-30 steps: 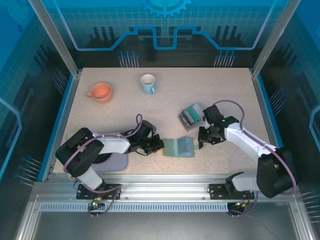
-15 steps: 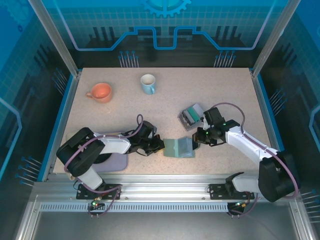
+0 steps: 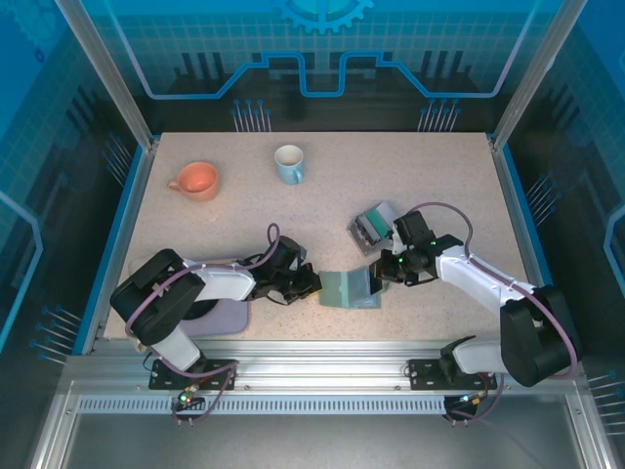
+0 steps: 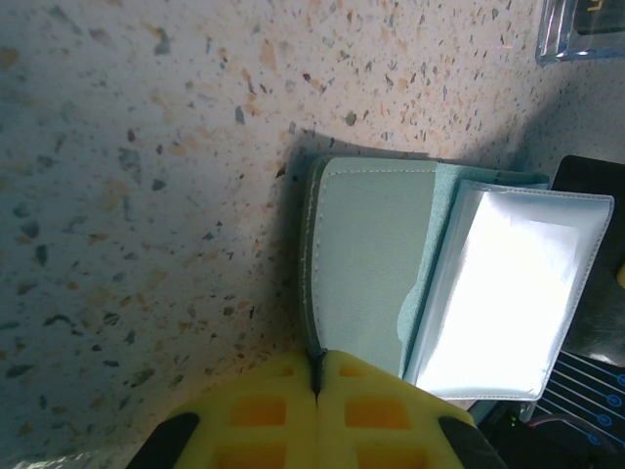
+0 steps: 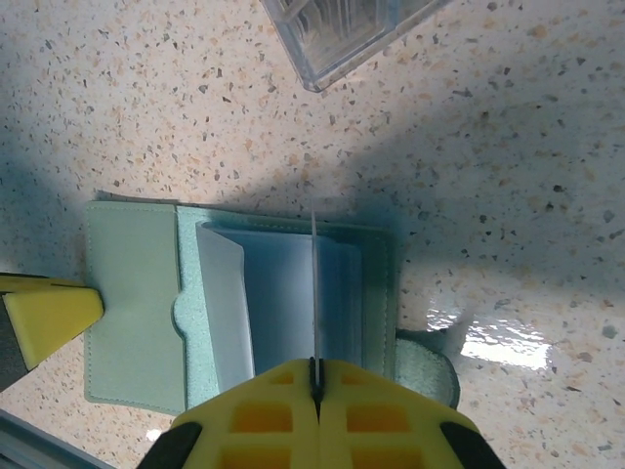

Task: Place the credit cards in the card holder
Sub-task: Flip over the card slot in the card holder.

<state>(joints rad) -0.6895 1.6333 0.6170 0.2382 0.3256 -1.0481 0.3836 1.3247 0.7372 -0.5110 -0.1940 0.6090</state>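
Observation:
The sage-green card holder lies open on the table, its clear inner pockets facing up. My left gripper is shut on the edge of the holder's left flap, pinning it open. My right gripper is shut on one thin credit card. That card stands on edge, with its far edge down among the holder's pockets. More credit cards stand in a small clear box just behind the holder.
An orange mug and a pale blue mug stand at the back left. A grey-lilac mat lies under the left arm near the front edge. The clear box sits close beyond my right fingers.
My right gripper has moved left with the card, from beside the holder's right edge to over its pockets. The left gripper has not moved.

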